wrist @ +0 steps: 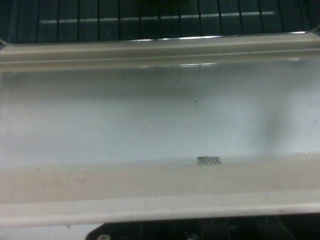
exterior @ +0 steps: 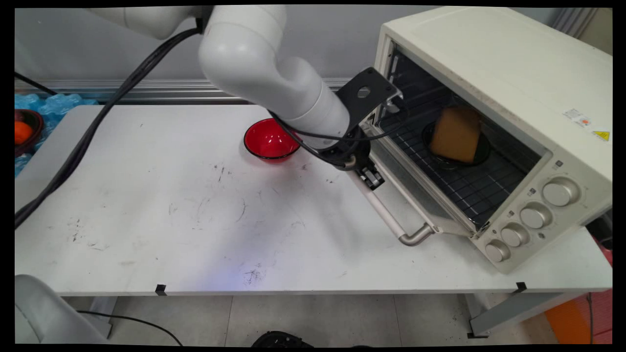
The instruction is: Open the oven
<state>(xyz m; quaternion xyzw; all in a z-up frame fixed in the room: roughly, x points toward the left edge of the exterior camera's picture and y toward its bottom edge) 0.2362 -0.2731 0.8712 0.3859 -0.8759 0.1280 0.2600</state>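
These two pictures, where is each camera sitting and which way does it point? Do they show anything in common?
Main view: sits above the table's near side, looking down across it to the wall; shows the white arm and gripper at the toaster oven's open door.
Hand view: rides on the hand, looking along the gripper at the door's glass; only black linkage shows at the bottom edge.
Shared: the door and the oven rack.

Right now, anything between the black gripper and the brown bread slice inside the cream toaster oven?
Yes, the door. The cream toaster oven's glass door stands part open; the black gripper sits at its handle edge, with the door's glass and then bare wire rack before the brown bread slice.
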